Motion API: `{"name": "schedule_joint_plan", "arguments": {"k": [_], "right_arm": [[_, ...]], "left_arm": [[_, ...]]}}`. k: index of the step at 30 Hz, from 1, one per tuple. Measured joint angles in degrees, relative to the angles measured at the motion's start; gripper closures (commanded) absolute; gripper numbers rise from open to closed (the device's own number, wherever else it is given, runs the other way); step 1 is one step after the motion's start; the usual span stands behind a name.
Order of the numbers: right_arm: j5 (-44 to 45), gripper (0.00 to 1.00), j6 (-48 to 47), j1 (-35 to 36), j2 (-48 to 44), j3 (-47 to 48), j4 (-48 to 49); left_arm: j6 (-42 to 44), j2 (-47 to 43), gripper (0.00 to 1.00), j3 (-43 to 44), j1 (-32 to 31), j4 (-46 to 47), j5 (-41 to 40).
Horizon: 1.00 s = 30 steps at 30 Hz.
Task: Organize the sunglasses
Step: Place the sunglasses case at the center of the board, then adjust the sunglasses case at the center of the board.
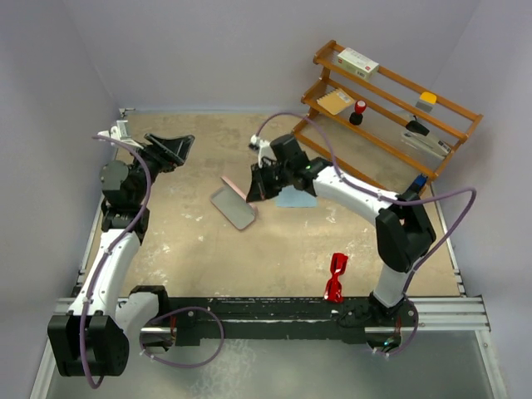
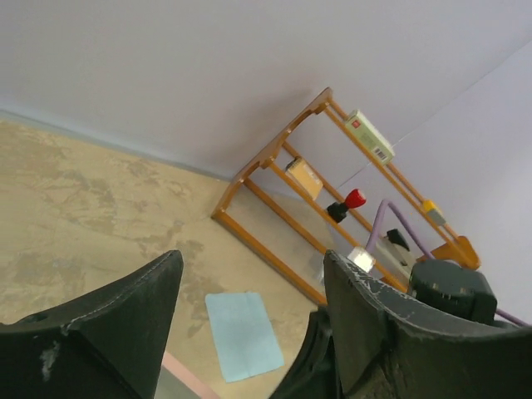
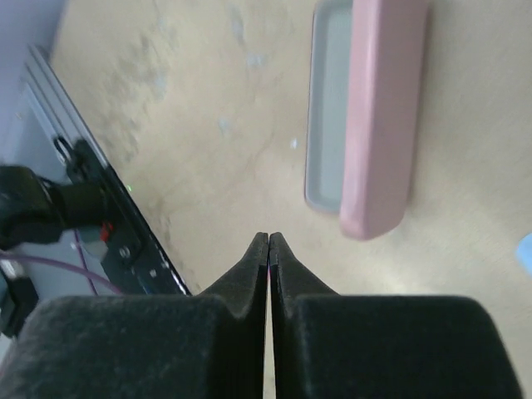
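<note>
The red sunglasses [image 1: 336, 277] lie folded on the table near the front edge, beside the right arm's base, far from both grippers. The pink case [image 1: 234, 204] lies open mid-table, its pale lining up; it also shows in the right wrist view [image 3: 370, 116]. My right gripper [image 1: 253, 189] is shut with nothing in it and hovers right by the case's right side; in its wrist view [image 3: 268, 241] the case lies just ahead. My left gripper [image 1: 173, 150] is open and empty at the back left, raised; its wrist view [image 2: 249, 262] looks across the table.
A light blue cloth [image 1: 297, 198] lies flat under the right arm, also in the left wrist view [image 2: 243, 334]. A wooden shelf rack [image 1: 391, 100] with small items stands at the back right. A black rail [image 1: 274, 312] runs along the front edge.
</note>
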Motion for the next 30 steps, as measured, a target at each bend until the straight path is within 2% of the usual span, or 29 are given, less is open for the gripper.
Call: {"name": "schedule_joint_plan", "arguments": {"k": [4, 9, 18, 30], "right_arm": [[3.32, 1.0, -0.07, 3.63, -0.15, -6.56, -1.25], [6.6, 1.0, 0.37, 4.85, -0.15, -10.34, -1.49], [10.08, 1.0, 1.07, 4.9, 0.22, -10.49, 0.7], [13.79, 1.0, 2.8, 4.9, 5.77, -7.28, 1.55]], "left_arm": [[2.6, 0.79, 0.35, 0.92, 0.0, -4.92, -0.39], [4.79, 0.76, 0.35, 0.92, 0.0, -9.35, -1.36], [5.97, 0.76, 0.35, 1.29, 0.0, -11.39, -1.57], [6.03, 0.76, 0.35, 1.57, 0.0, -11.43, -1.53]]}}
